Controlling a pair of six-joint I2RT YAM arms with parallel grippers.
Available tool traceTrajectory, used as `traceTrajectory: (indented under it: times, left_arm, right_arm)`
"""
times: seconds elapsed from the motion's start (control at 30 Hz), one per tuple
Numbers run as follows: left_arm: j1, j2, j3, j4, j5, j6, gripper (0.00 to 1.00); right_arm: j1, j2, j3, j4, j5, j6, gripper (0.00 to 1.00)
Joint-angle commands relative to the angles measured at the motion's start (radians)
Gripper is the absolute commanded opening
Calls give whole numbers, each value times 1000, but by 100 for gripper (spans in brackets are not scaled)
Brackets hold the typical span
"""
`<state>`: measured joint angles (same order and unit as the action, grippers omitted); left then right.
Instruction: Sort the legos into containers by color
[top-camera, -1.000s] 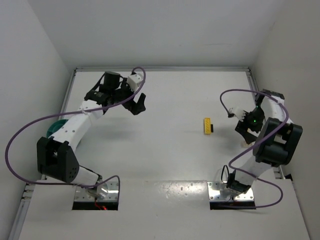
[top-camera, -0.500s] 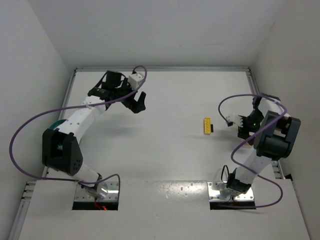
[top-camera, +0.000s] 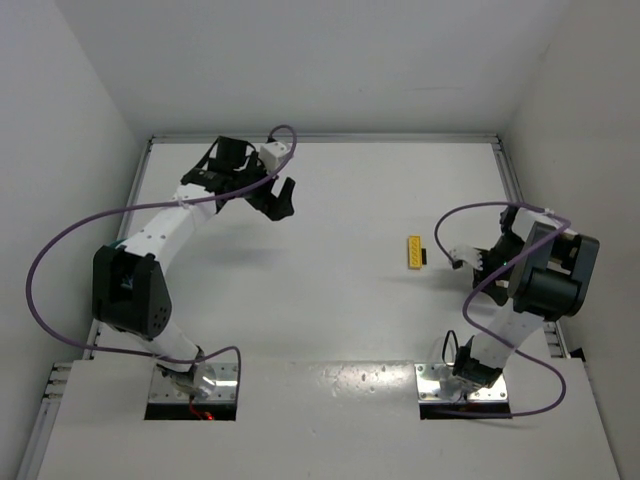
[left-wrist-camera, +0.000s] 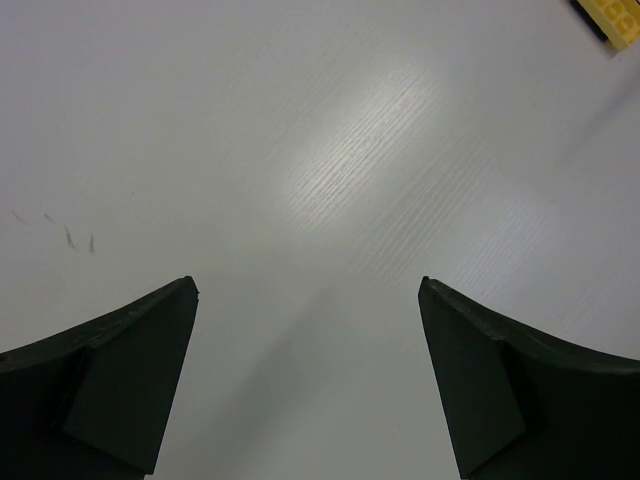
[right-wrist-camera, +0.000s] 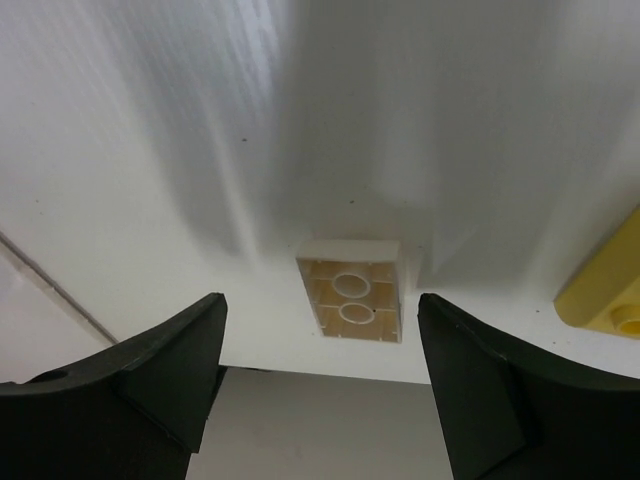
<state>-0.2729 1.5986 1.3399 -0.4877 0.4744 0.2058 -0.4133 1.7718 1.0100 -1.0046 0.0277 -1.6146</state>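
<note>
A yellow lego (top-camera: 414, 252) lies right of the table's middle, with a small black lego (top-camera: 424, 257) against its right side. My right gripper (top-camera: 462, 257) is down at the table just right of them, open. In the right wrist view a pale lego (right-wrist-camera: 352, 290) shows its hollow underside just ahead of the open gripper (right-wrist-camera: 320, 300), and the yellow lego (right-wrist-camera: 605, 290) sits at the right edge. My left gripper (top-camera: 280, 195) hangs open over the far left of the table. The left wrist view shows that gripper (left-wrist-camera: 306, 284) open over bare table, with the yellow lego (left-wrist-camera: 612, 20) in the top right corner. The containers are hidden.
White walls enclose the table on three sides, with a metal rail (top-camera: 320, 138) along the far edge. Purple cables (top-camera: 60, 250) loop off both arms. Two silver base plates (top-camera: 195, 385) sit at the near edge.
The right gripper has moved down and slightly nearer, closing in on the pale lego, its jaws slightly narrower. The left arm has barely moved its gripper.
</note>
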Motion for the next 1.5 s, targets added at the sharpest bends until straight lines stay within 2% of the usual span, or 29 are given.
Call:
traceTrajectory:
  times: [0.0, 0.1, 0.13, 0.37, 0.53, 0.57, 0.63, 0.7, 0.77, 0.87, 1.0, 1.03, 1.07, 1.2, 1.27, 1.37, 1.47]
  left_arm:
    - [11, 1, 48, 14, 15, -17, 99]
    - [11, 1, 48, 14, 6, -28, 99]
    - [11, 1, 48, 14, 6, -28, 99]
    - [11, -9, 30, 34, -22, -46, 99]
    - [35, -42, -5, 75, -7, -138, 99]
    - [35, -57, -14, 89, -49, -169, 99]
    - [55, -57, -15, 89, -85, -244, 99]
    - [118, -57, -36, 89, 5, -275, 99]
    - [158, -57, -51, 89, 102, -318, 99]
    - [227, -57, -61, 89, 240, -356, 93]
    - [247, -48, -51, 89, 331, -365, 93]
    - [247, -48, -41, 89, 331, -365, 93]
    - [247, -57, -29, 89, 331, -376, 93]
    - [227, -77, -19, 89, 331, -410, 93]
    - [218, -77, -19, 89, 331, -448, 93]
    - [207, -98, -39, 158, 322, -534, 93]
    - [196, -98, -50, 208, 302, -595, 93]
  right_arm:
    - [-7, 9, -4, 44, 9, 15, 77]
    - [-16, 23, -4, 86, 18, 33, 69]
    - [-16, 32, -4, 86, 18, 33, 62]
    - [-27, 32, -22, 155, 9, 58, 34]
    - [-27, -18, -5, 100, -87, 102, 27]
    - [-18, -37, 18, 81, -116, 116, 26]
    - [8, -98, 62, 32, -237, 183, 24]
    - [34, -136, 88, 15, -369, 240, 21]
    - [93, -161, 116, 15, -451, 333, 21]
    - [178, -170, 154, 50, -537, 483, 20]
    - [329, -102, 272, 159, -607, 741, 17]
    - [397, -75, 306, 196, -624, 798, 15]
    - [433, -45, 346, 207, -635, 902, 15]
    - [579, 95, 585, 305, -690, 1139, 13]
    - [660, 135, 645, 369, -701, 1206, 13]
    - [749, 218, 804, 379, -690, 1307, 13]
    - [818, 262, 874, 370, -655, 1352, 13]
